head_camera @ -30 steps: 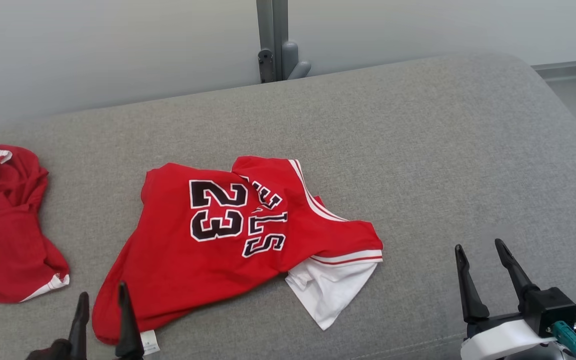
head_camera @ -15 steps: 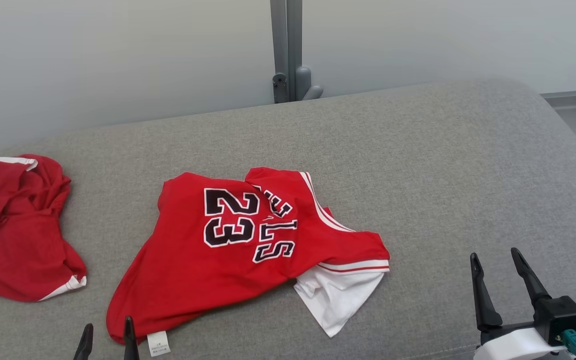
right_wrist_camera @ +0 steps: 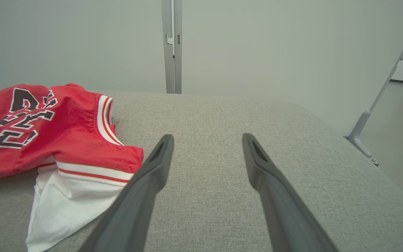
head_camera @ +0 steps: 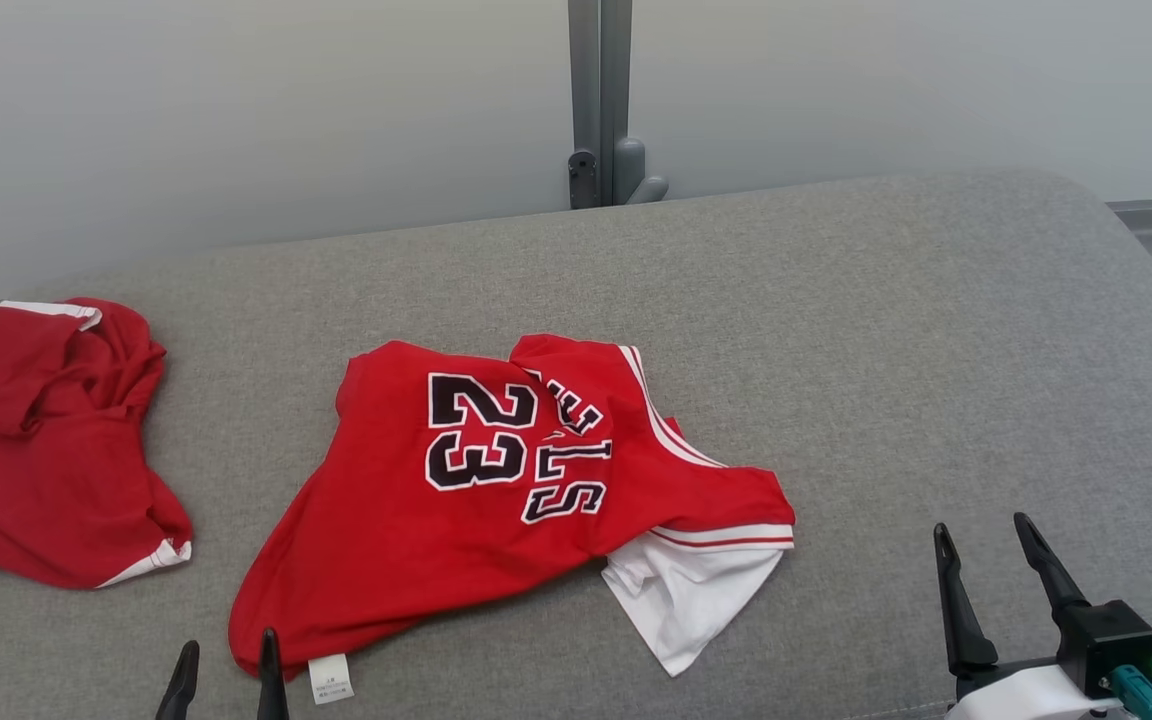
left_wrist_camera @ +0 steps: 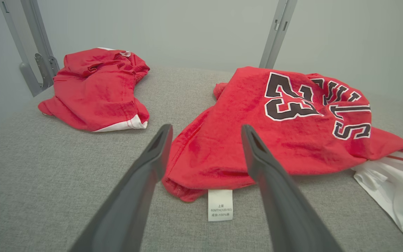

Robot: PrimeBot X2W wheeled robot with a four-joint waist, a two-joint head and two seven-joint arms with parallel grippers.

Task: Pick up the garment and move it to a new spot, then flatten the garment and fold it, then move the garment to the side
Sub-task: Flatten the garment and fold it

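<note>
While your left claw point(head_camera: 226, 650) stood wide and empty, the red jersey point(head_camera: 496, 500) lay crumpled on the grey cushion point(head_camera: 886, 350) just ahead of its tips; your right claw point(head_camera: 980, 524), also wide, sat well apart.

A fold in the jersey point(head_camera: 416, 540) hides part of its lettering. The care label point(head_camera: 330, 678) print is too small to read. The head view's bottom edge cuts off the left fingers point(head_camera: 271, 690).

Matt red cloth jersey point(head_camera: 496, 500), rough grey woven couch fabric point(head_camera: 886, 330), smooth metal post point(head_camera: 600, 100)
</note>
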